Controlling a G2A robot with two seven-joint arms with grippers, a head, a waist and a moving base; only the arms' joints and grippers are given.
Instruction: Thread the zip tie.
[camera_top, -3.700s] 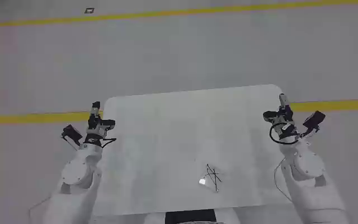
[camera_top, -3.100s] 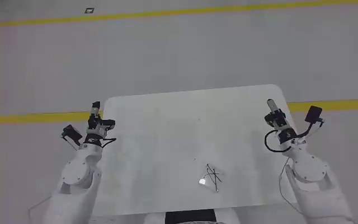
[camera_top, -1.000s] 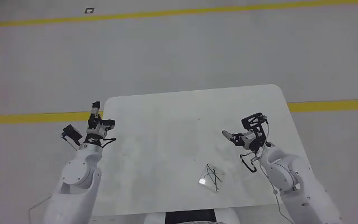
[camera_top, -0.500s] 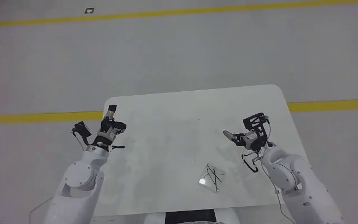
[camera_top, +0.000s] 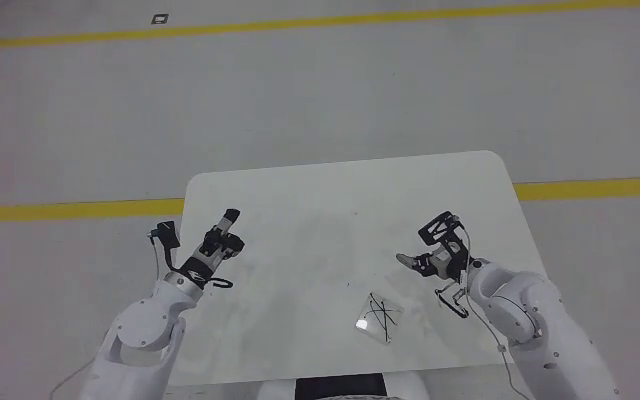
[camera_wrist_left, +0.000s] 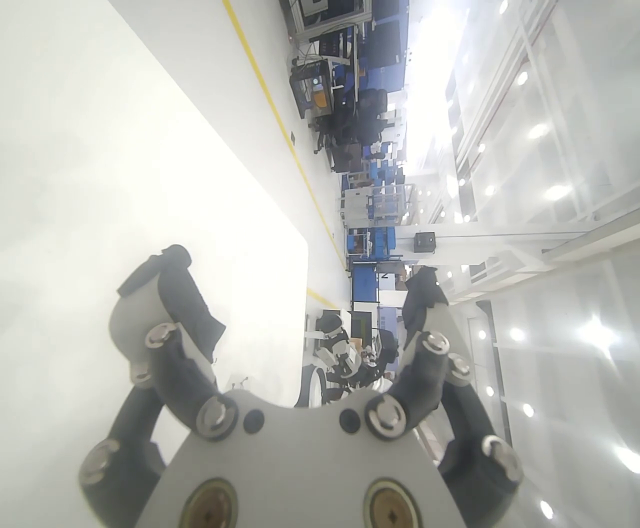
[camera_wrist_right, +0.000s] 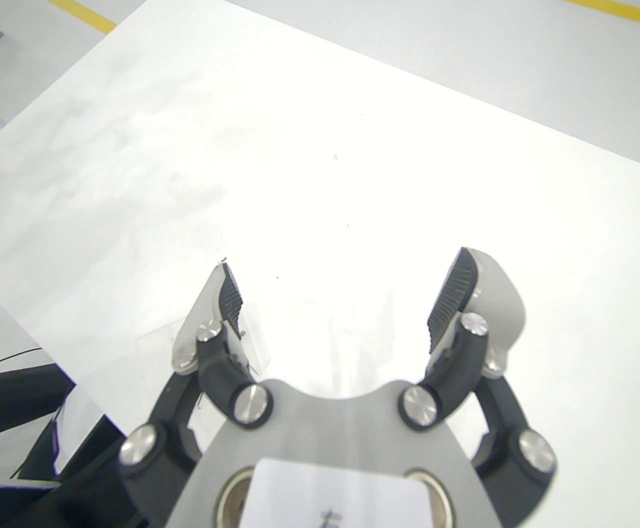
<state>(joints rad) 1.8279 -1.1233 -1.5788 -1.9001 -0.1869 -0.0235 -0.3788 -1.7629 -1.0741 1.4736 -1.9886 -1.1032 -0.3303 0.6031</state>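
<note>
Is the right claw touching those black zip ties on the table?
Apart. The top view shows bare table between the open right gripper and the zip ties.

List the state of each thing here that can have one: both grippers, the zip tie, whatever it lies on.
left gripper: open, empty, over the table.
right gripper: open, empty, over the table.
zip tie: thin black strands lying at the clear packet, held by nothing; threaded or not, too small to tell.
clear packet: flat on the table near its front edge, untouched.
</note>
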